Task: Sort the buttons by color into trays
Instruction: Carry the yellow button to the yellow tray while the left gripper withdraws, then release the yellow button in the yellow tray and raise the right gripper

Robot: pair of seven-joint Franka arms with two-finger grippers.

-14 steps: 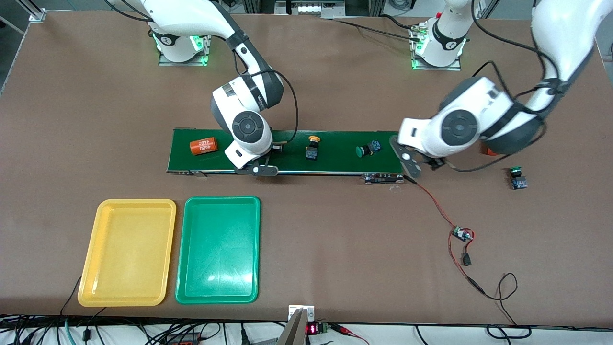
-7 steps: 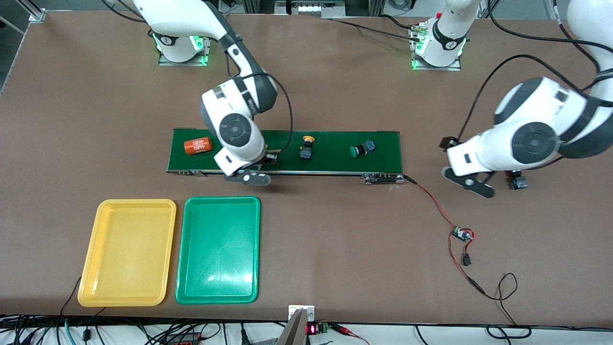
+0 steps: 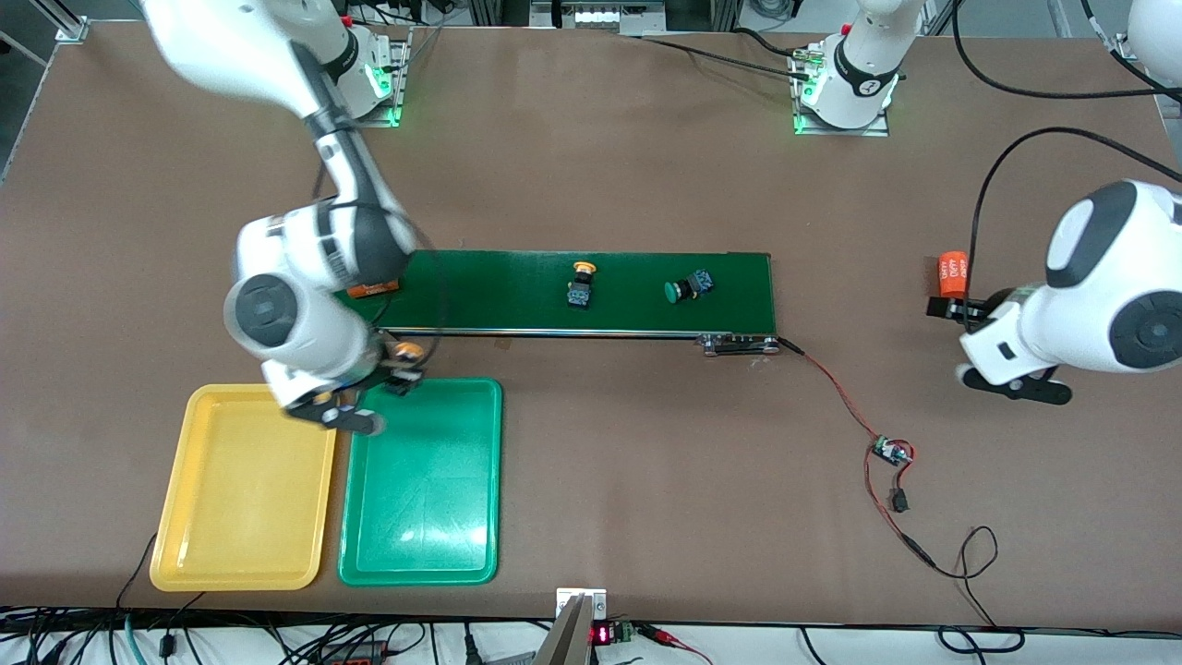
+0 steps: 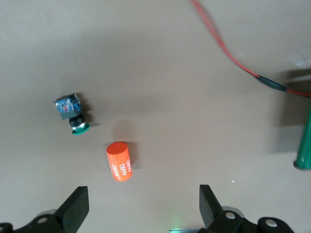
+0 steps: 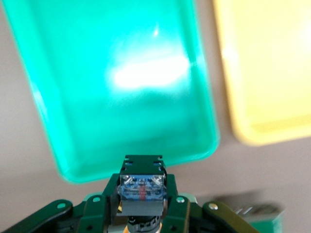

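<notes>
The long dark-green conveyor belt (image 3: pixel 591 292) is laid across the middle of the brown table (image 3: pixel 646 480). Nearer the front camera, toward the right arm's end, the shallow yellow plastic tray (image 3: pixel 242 517) and the shallow green plastic tray (image 3: pixel 420 489) are set side by side, both seen without buttons in them.

The right gripper (image 3: pixel 392 369) is held over the green tray's edge nearest the belt, its fingers closed on a yellow-capped push-button (image 5: pixel 141 194) with a black-and-blue body. The left gripper (image 4: pixel 143 208) is held over bare table toward the left arm's end, its fingers spread wide and holding nothing.

An orange cylinder with white print (image 4: pixel 119 161) lies under it — just beside a green-capped push-button (image 4: pixel 73 115). On the belt, a second yellow-capped button (image 3: pixel 581 283) and a second green-capped button (image 3: pixel 687 287) are seen apart.
</notes>
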